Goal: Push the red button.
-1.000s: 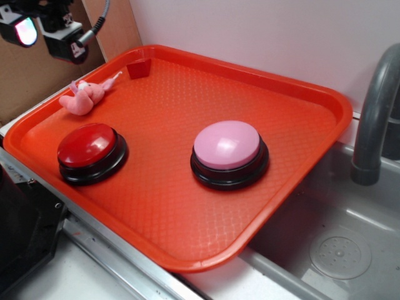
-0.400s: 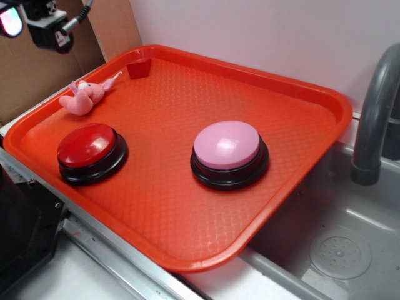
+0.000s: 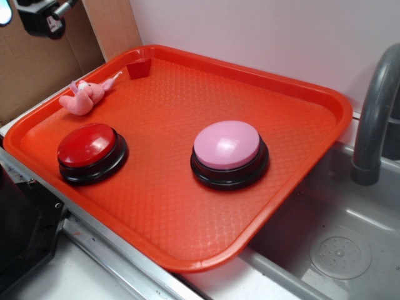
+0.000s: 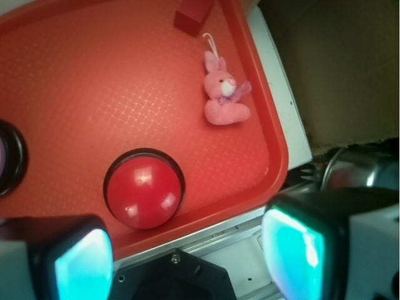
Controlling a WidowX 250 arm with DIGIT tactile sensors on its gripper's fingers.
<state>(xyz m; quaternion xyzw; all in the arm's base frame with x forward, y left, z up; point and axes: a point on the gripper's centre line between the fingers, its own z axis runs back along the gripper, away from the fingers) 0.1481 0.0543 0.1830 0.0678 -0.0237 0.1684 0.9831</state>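
The red button (image 3: 87,144) is a glossy dark-red dome on a black base, at the near left of the orange-red tray (image 3: 300,94). In the wrist view the red button (image 4: 144,190) lies ahead of my gripper (image 4: 187,259), which hangs high above the tray's near edge. Its jaws stand wide apart with nothing between them, and the teal pads (image 4: 292,250) glow at both sides. From the exterior view only a bit of the gripper (image 3: 37,15) shows, at the top left corner, far above and left of the button.
A pink-topped button (image 3: 227,145) sits mid-tray. A pink plush bunny (image 3: 82,97) lies near the tray's left rim, a small red block (image 3: 139,67) in the far corner. A grey faucet (image 3: 375,106) and sink (image 3: 340,250) are at the right. Cardboard (image 3: 37,69) stands behind.
The gripper has risen and drifted left, nearly leaving the exterior view. The buttons, bunny and tray have not moved.
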